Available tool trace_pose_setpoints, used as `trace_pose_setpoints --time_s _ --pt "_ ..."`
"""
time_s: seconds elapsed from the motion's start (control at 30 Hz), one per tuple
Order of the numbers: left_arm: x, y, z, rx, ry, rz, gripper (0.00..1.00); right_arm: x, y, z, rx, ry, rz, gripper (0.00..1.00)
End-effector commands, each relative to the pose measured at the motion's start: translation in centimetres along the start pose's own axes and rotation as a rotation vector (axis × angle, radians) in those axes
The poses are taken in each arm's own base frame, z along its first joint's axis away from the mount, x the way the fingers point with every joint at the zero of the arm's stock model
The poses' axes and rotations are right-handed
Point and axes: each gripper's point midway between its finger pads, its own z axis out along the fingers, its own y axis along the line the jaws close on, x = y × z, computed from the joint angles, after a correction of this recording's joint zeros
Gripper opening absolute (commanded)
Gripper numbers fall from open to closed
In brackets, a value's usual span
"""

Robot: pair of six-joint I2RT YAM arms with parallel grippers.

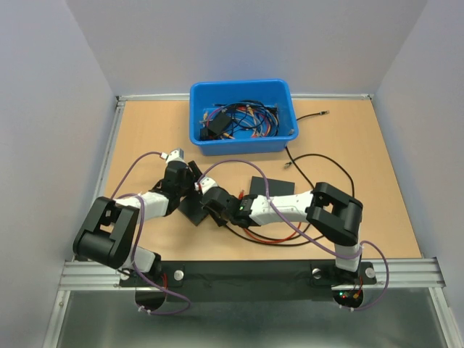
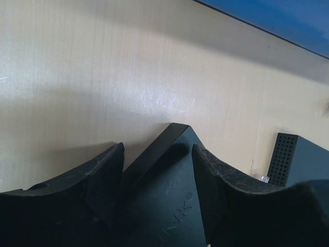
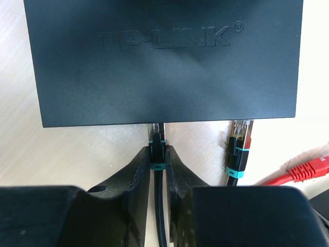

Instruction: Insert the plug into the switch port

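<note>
The black TP-LINK switch (image 3: 164, 67) lies flat on the table, its port edge towards my right gripper (image 3: 157, 149). That gripper is shut on a black plug with a teal band (image 3: 157, 140), on a thin black cable, whose tip is at the switch's edge. The plug (image 3: 303, 171), red-booted on its red cable, lies loose on the table to the right, apart from the switch. My left gripper (image 2: 158, 146) is open, its fingers straddling a corner of the switch (image 2: 164, 200). From above, both grippers (image 1: 192, 185) (image 1: 214, 203) meet at the switch (image 1: 194, 212).
A second black plug with a teal band (image 3: 239, 149) lies beside the held one. A blue bin (image 1: 239, 143) of cables stands at the back. Another black box (image 1: 264, 185) sits right of the switch. Black cables (image 1: 319, 156) and red cable (image 1: 257, 235) trail over the table.
</note>
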Motion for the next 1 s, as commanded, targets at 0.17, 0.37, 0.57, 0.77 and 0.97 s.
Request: trace_pose_setpoints --time_s 0.17,0.37,0.57,0.77,0.97 --pt "6.2 2.0 -1.0 -0.051 0.222 -0.029 0.63 -5.9 0.9 0.7 -0.005 -0.209 0.109 0.00" --pt "6.2 2.1 -0.9 -0.053 0.223 -0.030 0.61 -7.8 1.3 0.2 -0.015 -0.249 0.117 0.01" --pt "6.2 2.1 -0.9 -0.054 0.220 -0.034 0.60 -9.6 1.0 -1.0 -0.004 -0.293 0.111 0.00" --pt "6.3 2.2 -0.9 -0.057 0.222 -0.033 0.59 -10.4 1.0 -1.7 -0.008 -0.314 0.104 0.00" --pt "6.3 2.2 -0.9 -0.058 0.221 -0.035 0.59 -10.7 0.5 -1.9 0.020 -0.327 0.108 0.00"
